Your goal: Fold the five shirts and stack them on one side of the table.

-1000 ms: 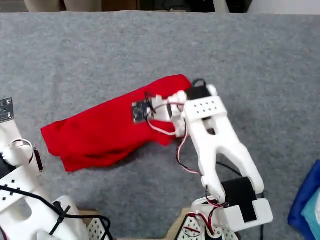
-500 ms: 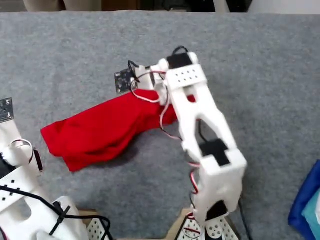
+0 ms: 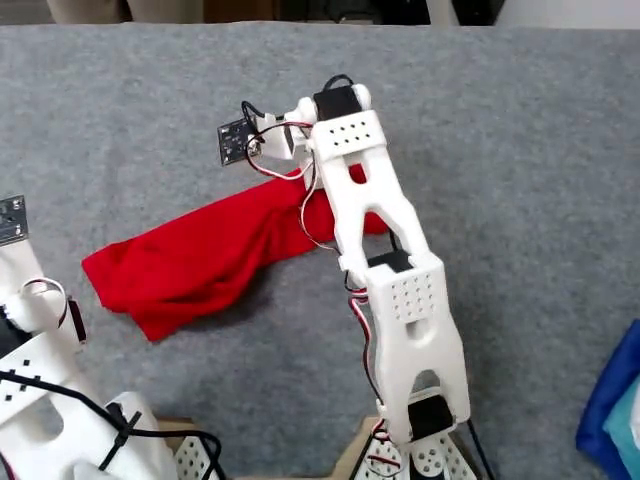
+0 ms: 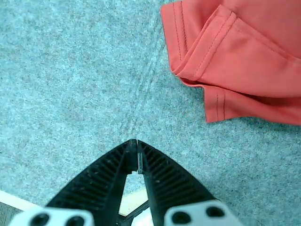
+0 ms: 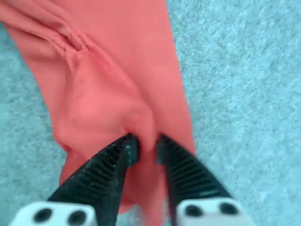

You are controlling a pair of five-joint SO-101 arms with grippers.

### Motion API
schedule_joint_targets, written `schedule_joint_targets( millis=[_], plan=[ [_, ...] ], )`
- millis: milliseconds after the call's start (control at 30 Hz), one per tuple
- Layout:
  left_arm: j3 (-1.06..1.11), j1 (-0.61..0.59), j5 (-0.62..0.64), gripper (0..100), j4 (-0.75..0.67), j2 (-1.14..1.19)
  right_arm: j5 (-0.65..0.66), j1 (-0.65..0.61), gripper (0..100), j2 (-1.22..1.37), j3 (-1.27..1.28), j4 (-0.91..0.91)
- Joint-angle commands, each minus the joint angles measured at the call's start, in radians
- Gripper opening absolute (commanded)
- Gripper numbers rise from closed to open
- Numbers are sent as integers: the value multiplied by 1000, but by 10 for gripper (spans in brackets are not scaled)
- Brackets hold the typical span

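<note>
A red shirt (image 3: pixel 200 260) lies bunched in a long strip across the middle of the grey table cover (image 3: pixel 500 130). My right gripper (image 5: pixel 143 141) is opening around a fold of this red shirt (image 5: pixel 117 70) at its right end. In the high view the right arm (image 3: pixel 370 210) stretches from the near edge over that end. My left gripper (image 4: pixel 137 143) is shut with nothing in it, about a hand's width above the cover. A hemmed corner of the red shirt (image 4: pixel 244 61) lies a short way beyond its tips. The left arm (image 3: pixel 40 350) sits at the near left corner.
Blue and teal cloth (image 3: pixel 618 400) shows at the near right edge of the table. The left arm's wrist camera board shows at the left edge. Bare cover stretches along the far side and to the right.
The right arm swung from the shirt's middle toward the far side, carrying the gripped end away. The shirt's right part pulled out longer and narrower. The left arm kept still.
</note>
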Motion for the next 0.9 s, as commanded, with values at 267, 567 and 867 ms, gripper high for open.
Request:
schedule_joint_targets(
  millis=[267, 567, 867],
  plan=[
    [-15, -2, -2, 22, 6, -12, -29, 21, 318, -15, -326, 175],
    [-92, 35, 279, 174, -37, 113, -172, 219, 318, -173, -328, 175],
    [-334, 198, 577, 228, -29, 676, -278, 453, 318, -343, 27, 170]
  ],
)
